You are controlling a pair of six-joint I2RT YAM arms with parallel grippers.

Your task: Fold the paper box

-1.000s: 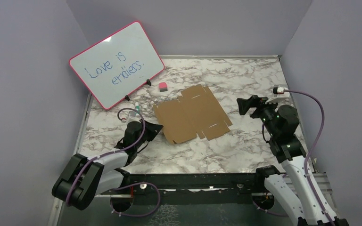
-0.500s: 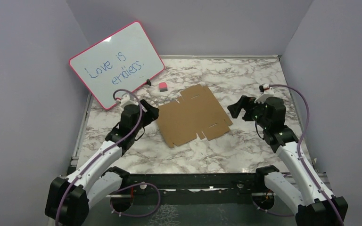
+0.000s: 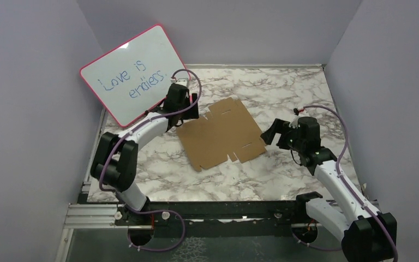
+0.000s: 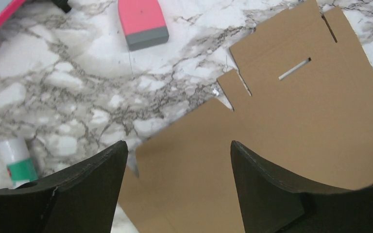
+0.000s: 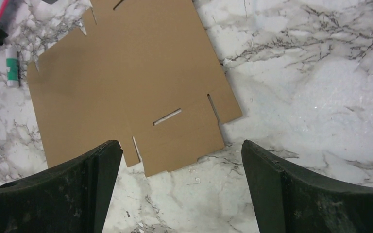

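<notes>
The paper box [image 3: 223, 134] is a flat brown die-cut sheet with slots and notched tabs, lying on the marble table mid-scene. My left gripper [image 3: 192, 106] hovers open over its far left corner. In the left wrist view the sheet [image 4: 281, 126] fills the right side and nothing sits between the open left gripper [image 4: 177, 144]. My right gripper [image 3: 270, 134] is open just beyond the sheet's right edge. In the right wrist view the sheet [image 5: 126, 82] lies ahead, and bare marble shows between the wide right gripper [image 5: 179, 143].
A pink-rimmed whiteboard [image 3: 133, 73] with blue writing leans at the back left. A pink and grey eraser [image 4: 143, 22] lies near the sheet's far corner, and a small white and green tube [image 4: 15, 160] lies left of the sheet. Purple walls close in three sides.
My left arm has swung from the near left out to the sheet's far left corner, and its jaws have opened. My right gripper has moved left and nearer, toward the sheet's right edge.
</notes>
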